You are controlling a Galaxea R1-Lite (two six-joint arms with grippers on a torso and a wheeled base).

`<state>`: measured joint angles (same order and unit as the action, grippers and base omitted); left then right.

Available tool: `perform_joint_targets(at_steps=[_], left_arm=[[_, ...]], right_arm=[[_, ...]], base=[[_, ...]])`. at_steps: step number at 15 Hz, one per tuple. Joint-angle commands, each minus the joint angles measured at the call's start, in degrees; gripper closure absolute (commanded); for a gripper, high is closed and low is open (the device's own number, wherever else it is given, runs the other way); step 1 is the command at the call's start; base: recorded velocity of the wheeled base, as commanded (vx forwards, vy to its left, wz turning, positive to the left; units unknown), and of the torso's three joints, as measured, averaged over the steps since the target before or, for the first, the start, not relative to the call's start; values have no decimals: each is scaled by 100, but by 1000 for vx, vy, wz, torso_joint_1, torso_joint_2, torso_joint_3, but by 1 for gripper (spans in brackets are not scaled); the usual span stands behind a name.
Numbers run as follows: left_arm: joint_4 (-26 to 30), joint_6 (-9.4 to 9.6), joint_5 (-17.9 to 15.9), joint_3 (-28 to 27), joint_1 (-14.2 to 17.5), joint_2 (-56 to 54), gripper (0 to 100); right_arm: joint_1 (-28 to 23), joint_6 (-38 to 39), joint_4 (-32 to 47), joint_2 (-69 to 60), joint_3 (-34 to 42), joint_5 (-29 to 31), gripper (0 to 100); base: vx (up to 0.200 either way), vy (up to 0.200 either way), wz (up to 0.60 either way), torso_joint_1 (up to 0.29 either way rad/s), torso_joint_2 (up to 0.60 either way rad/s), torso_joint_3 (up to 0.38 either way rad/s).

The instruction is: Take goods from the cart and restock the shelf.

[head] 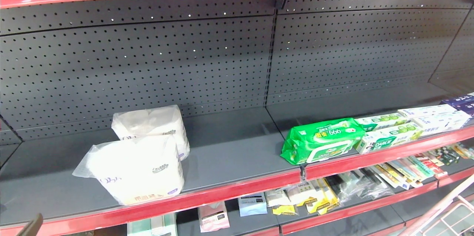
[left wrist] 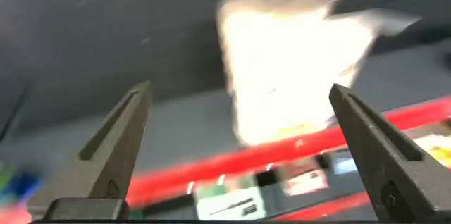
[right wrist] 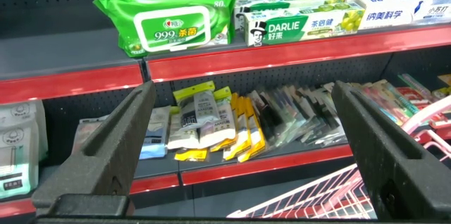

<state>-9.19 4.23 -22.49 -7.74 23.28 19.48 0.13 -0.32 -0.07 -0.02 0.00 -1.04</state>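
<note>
Red-edged shelf with a grey deck, partly stocked. Two white tissue packs stand in its left bay: the front pack at the lip, the rear pack close behind it. A green wipes pack stands on its long edge in the right bay, flap side to the front and long axis roughly along the lip. Toothpaste boxes lie just beside it, the same way.

On inspection the left claw is spread and empty, facing the front pack. The right claw is likewise spread and empty, facing the lower shelves.

The cart lies low on the robot's right, beneath the right claw, so that arm is judged the nearer for a pick. Goods inside the cart cannot be made out, so their heading and long axis cannot be stated.
</note>
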Motion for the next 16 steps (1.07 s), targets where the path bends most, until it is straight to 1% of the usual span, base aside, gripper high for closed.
perform_joint_targets(at_steps=[1,2,3,4,5,6,7,10,13,14,15,16], left_arm=[[638,-230,1318,774,89,-1948,0],[699,-379,1520,757,89,-1948,0],[638,-449,1537,774,89,-1948,0],[620,-625,1502,765,89,-1948,0],[620,-695,1485,765,89,-1948,0],[612,-827,1476,765,89,-1948,0],[612,-845,1476,765,89,-1948,0],[612,-792,1388,774,89,-1948,0],[612,-625,1353,774,89,-1948,0],[620,-520,1353,774,89,-1948,0],[620,-476,1344,774,89,-1948,0],[620,-476,1353,774,89,-1948,0]], right_arm=[[4,5,-1,2,0,-11,0],[4,-3,-1,2,0,-99,0],[4,5,-1,2,0,-134,0],[4,-3,-1,2,0,-134,0],[4,5,-1,2,0,-134,0],[4,5,-1,2,0,-125,0],[4,-3,-1,2,0,-125,0],[4,-3,-1,2,0,-107,0],[4,-3,-1,2,0,-99,0],[4,-3,-1,2,0,-99,0],[4,-3,-1,2,0,-99,0],[4,-3,-1,2,0,-107,0]], base=[[0,0,0,0,0,0],[0,0,0,0,0,0],[0,0,0,0,0,0],[0,0,0,0,0,0],[0,0,0,0,0,0],[0,0,0,0,0,0],[0,0,0,0,0,0],[0,0,0,0,0,0],[0,0,600,1,1,4],[0,0,600,-7,-2,-2],[0,0,600,7,7,-2],[0,0,600,12,7,-12]])
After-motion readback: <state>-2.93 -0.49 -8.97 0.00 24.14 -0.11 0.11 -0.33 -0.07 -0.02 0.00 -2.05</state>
